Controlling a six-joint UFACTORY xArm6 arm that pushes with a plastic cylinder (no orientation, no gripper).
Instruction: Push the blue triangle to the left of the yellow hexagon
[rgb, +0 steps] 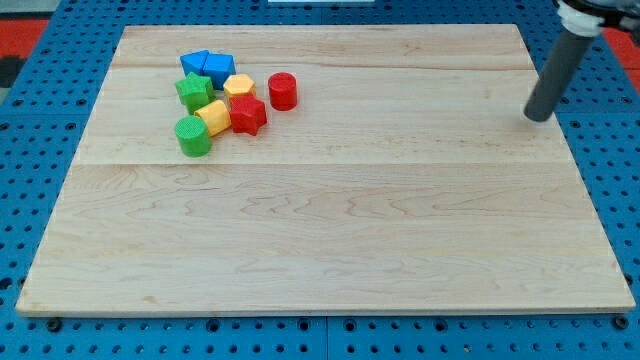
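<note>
At the table's far upper left, a tight cluster of small blocks sits together. The blue triangle lies at the cluster's top, touching a second blue block on its right and the yellow hexagon just below and right of it. Near the hexagon are a green block, a green cylinder, a yellow block, a red block and a red cylinder.

My tip rests well apart from the hexagon, far to its right near the table's edge. The end effector is a plain rod with nothing to spread or pinch, touching no block.

I judge the triangle light, rigid and quick to slide or spin. I would press its flat side squarely, since neighbours crowd it.
</note>
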